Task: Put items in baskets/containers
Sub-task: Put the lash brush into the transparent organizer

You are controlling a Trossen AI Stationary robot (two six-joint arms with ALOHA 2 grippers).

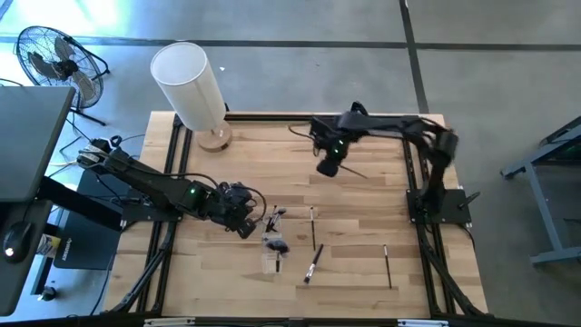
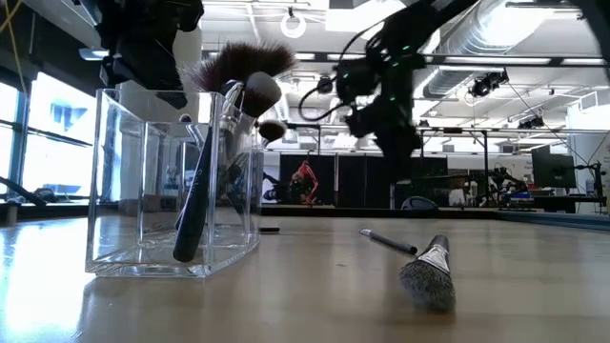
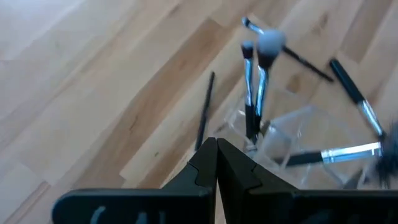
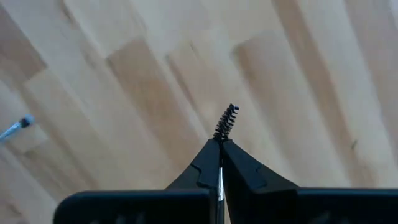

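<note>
Spoolie brush [image 4: 226,123] pinched in right gripper [image 4: 219,144], fingers clamped.
Left gripper [image 3: 216,144] shut, empty, near clear cup [image 2: 172,181]; spiral bristles seen only from wrist.

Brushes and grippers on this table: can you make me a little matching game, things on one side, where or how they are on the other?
Things:
1. right gripper
2. left gripper
3. clear cup
4. fluffy-headed brush

States:
A. lying flat on the wooden table
B. shut on a thin spiral-tipped brush
C. standing upright with brushes inside
D. shut and empty, beside the cup

Pairs: 1-B, 2-D, 3-C, 4-A
</note>
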